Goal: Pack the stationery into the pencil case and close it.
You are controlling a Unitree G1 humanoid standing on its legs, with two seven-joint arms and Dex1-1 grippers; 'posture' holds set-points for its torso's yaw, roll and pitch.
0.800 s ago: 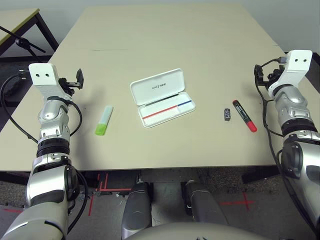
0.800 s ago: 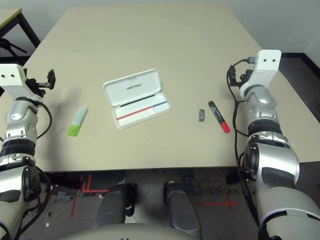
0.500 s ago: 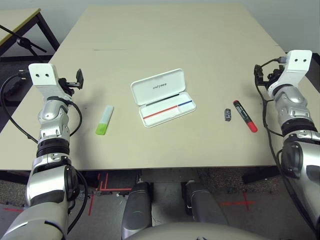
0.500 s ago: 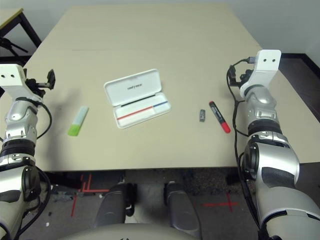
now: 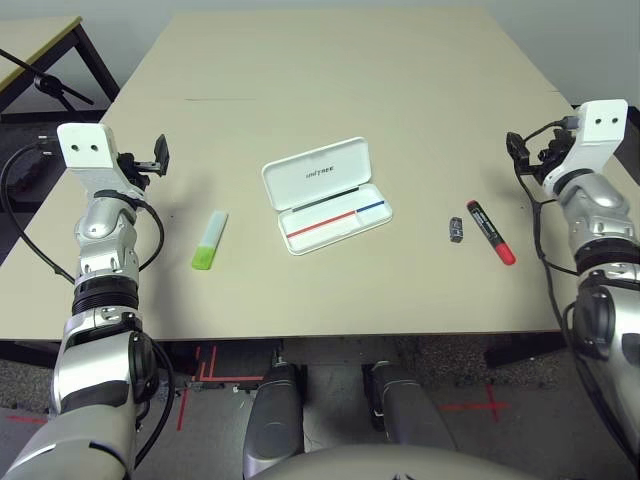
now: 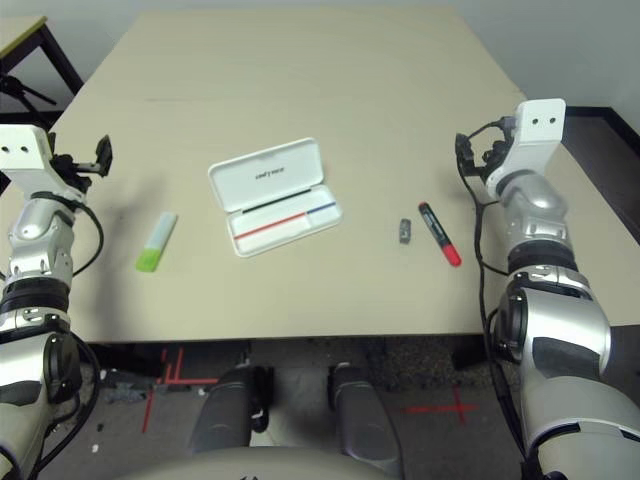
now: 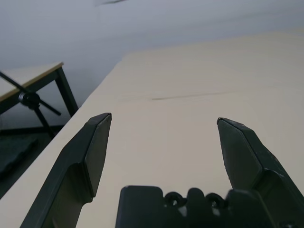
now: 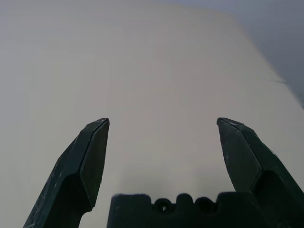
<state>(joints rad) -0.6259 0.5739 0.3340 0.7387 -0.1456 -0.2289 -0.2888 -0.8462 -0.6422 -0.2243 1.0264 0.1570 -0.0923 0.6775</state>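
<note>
left gripper (image 7: 164, 116): fingers spread, empty, above surface (image 5: 300, 90); green highlighter (image 5: 209, 240): flat on surface; pencil case (image 5: 328, 196): lid raised, between highlighter and dark-grey piece (image 5: 456, 230); red marker (image 5: 491, 233): just beside that piece; right gripper (image 8: 163, 118): fingers spread, empty

A humanoid robot's silver forearms (image 5: 107, 235), gloss and satin by turns, carry ribbed black collars (image 5: 107, 292) and black inset panels. White end brackets (image 5: 88, 147), each marked by two small dark holes, cap the wrists; loose black cables (image 5: 160, 240) run alongside. The grippers' fingers (image 7: 97, 152) are angular and matte black, above black mounting blocks (image 8: 180, 211) with round screw recesses.
</note>
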